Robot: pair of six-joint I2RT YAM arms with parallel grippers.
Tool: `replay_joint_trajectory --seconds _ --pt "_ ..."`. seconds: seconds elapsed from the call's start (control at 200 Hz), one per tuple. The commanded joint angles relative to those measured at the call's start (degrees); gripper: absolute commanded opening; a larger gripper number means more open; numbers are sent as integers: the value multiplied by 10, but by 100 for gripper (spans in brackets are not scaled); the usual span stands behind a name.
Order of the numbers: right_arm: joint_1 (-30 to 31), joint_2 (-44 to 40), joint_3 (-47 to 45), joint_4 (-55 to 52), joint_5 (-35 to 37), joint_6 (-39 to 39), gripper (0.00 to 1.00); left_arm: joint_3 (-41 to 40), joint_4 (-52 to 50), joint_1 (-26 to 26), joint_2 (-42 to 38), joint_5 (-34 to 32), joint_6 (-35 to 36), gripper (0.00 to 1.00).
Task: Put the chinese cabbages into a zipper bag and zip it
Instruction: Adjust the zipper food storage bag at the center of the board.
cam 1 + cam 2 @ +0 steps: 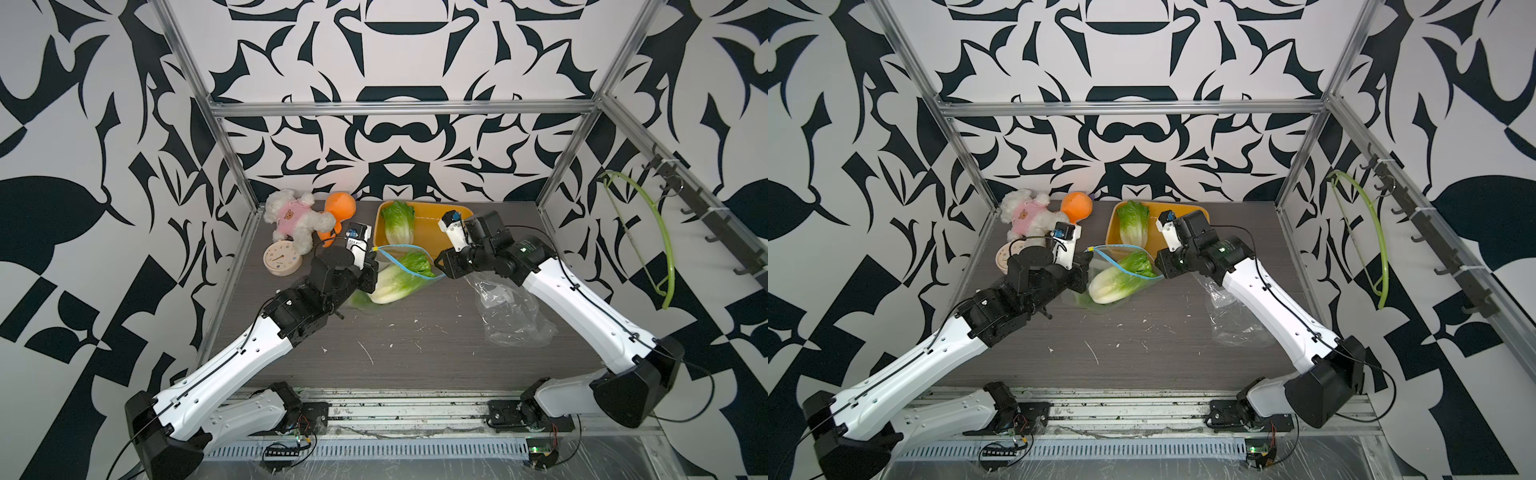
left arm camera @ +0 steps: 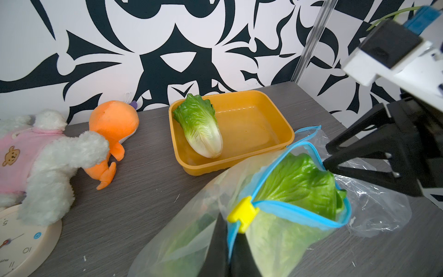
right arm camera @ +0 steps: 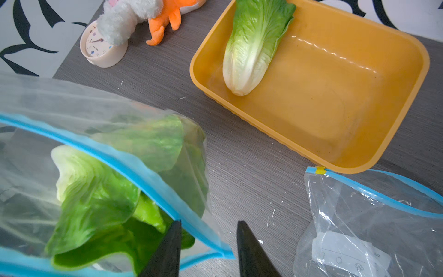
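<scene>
A clear zipper bag (image 1: 409, 259) with a blue zip strip lies mid-table, its mouth open. One of the chinese cabbages (image 1: 395, 282) lies inside it, and more green leaves (image 2: 191, 239) show through the film beside it. Another cabbage (image 1: 398, 224) lies in the yellow tray (image 1: 432, 210). My left gripper (image 2: 233, 230) is shut on the blue zip strip just below the yellow slider (image 2: 243, 212). At the mouth's opposite end, my right gripper (image 3: 209, 222) is open. One of its fingers is inside the mouth against the leaves (image 3: 96, 191), the other outside, and the strip's corner lies between them.
A second, empty zipper bag (image 1: 511, 316) lies crumpled under my right arm. At the back left are a white plush dog (image 1: 291, 220), an orange plush toy (image 1: 338, 208) and a round clock (image 1: 282, 259). A green hanger (image 1: 660, 249) hangs on the right wall.
</scene>
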Motion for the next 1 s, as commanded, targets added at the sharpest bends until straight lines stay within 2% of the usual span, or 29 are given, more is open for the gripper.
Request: replay_joint_trajectory --seconds 0.0,0.16,0.275,0.625,0.88,0.995 --pt "0 -5 -5 21 -18 -10 40 27 16 3 -5 -5 3 0" --pt "-1 -10 -15 30 -17 -11 41 28 16 3 -6 -3 3 0" --pt "-1 -24 -23 38 -44 -12 42 28 15 3 -6 -4 5 0" --pt "-1 -49 -38 55 -28 -25 51 29 9 3 -9 -6 6 0" --pt "-2 -19 -33 63 -16 -28 49 30 11 3 -8 -5 7 0" --pt "-3 -7 -35 72 -26 -27 45 31 13 3 -6 -2 6 0"
